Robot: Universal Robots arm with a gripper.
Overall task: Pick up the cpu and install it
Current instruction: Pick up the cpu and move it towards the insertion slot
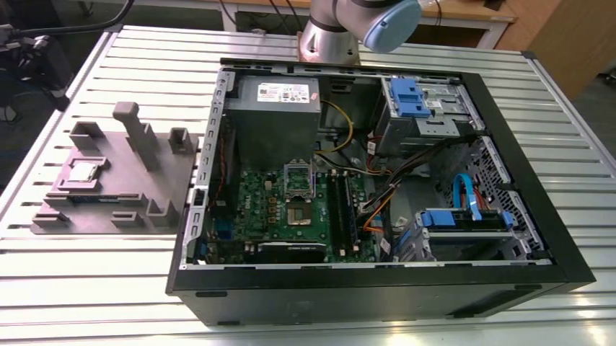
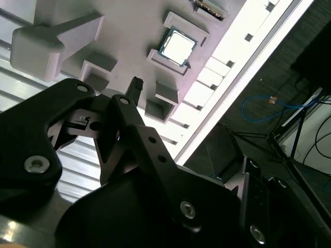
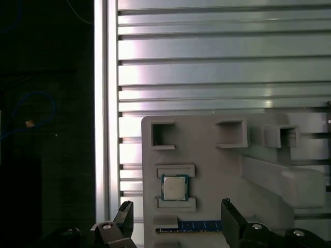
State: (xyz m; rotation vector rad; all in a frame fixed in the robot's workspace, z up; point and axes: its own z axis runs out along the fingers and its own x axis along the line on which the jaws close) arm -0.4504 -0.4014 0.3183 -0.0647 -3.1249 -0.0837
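Ribbed aluminium surface (image 1: 86, 295), slats running across. On it, at the exterior view's left, a grey moulded plastic fixture block (image 1: 144, 184) with upright posts and shallow pockets. At the exterior view's right, just beside the block, an open black computer case (image 1: 539, 216) lying on its side. Inside it, a green motherboard (image 1: 265, 209) with a dark square socket (image 1: 296, 214) near its middle. The silver arm (image 1: 330, 40) with a pale blue joint cap stands behind the case.

The small, flat, square silver-grey cpu (image 1: 85, 171) lies shiny face up in a framed pocket of the fixture block, well apart from the case. Both wrist views show it seated there (image 2: 177, 45) (image 3: 175, 187). A long blue circuit strip (image 3: 201, 226) lies in the block near the pocket.

The black two-fingered tool (image 3: 177, 213) hangs over the block with fingers (image 3: 125, 213) spread wide and nothing between them. In the first wrist view the cpu sits in line with the gap, clear of both fingertips.
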